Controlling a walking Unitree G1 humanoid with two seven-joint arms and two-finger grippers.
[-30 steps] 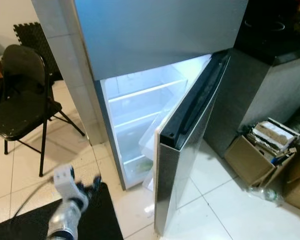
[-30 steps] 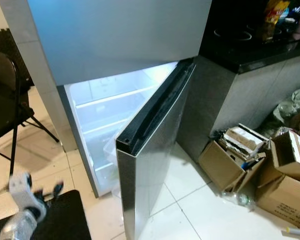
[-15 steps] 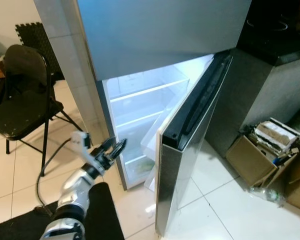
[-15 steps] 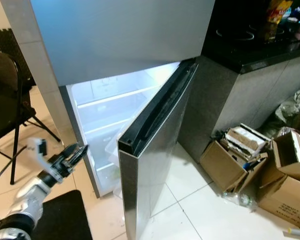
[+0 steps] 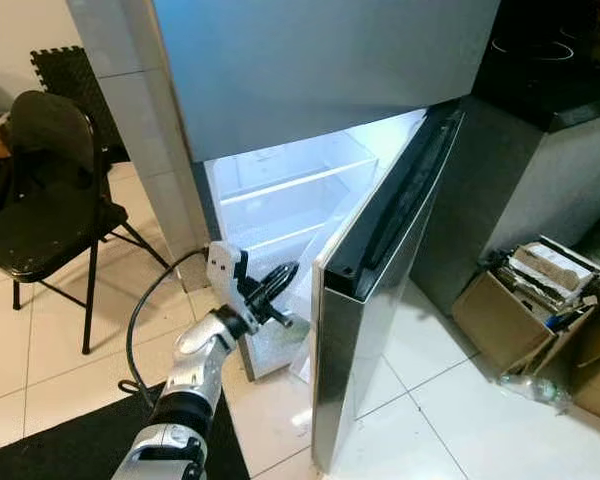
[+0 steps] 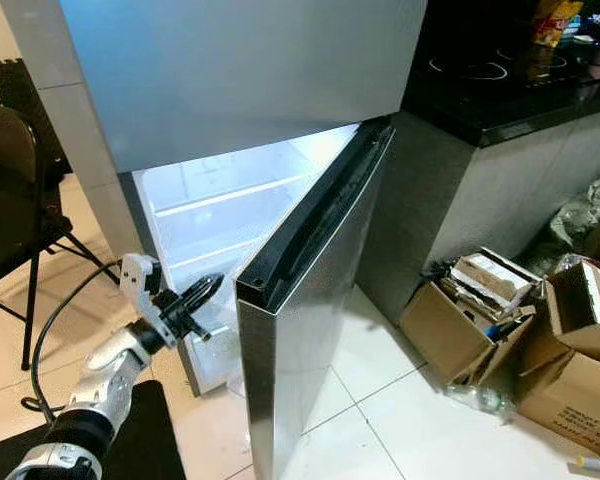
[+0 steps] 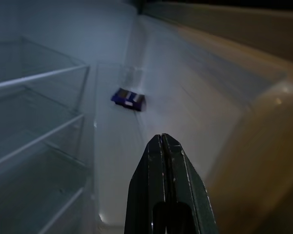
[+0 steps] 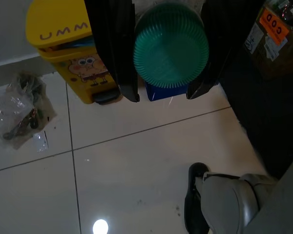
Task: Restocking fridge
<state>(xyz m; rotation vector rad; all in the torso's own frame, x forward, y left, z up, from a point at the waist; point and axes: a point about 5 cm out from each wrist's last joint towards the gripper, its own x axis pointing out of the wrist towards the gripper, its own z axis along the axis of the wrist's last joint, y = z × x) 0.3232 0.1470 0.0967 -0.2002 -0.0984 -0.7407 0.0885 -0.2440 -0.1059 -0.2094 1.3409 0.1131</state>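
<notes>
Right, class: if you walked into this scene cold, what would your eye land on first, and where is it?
The lit fridge compartment glows at the middle, its door swung open toward the camera. The left hand, fingers shut, reaches into that opening in front of bare shelves; its wrist view shows a small blue packet deeper inside. The right hand holds a green-lidded container above the tiled floor.

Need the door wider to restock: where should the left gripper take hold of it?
Grip the door by its free upright edge just below its near top corner, coming from the fridge side, where the shut left gripper sits. That edge is thin and exposed; the steel front is flat, no handle seen. The right gripper holds a green-topped item.
</notes>
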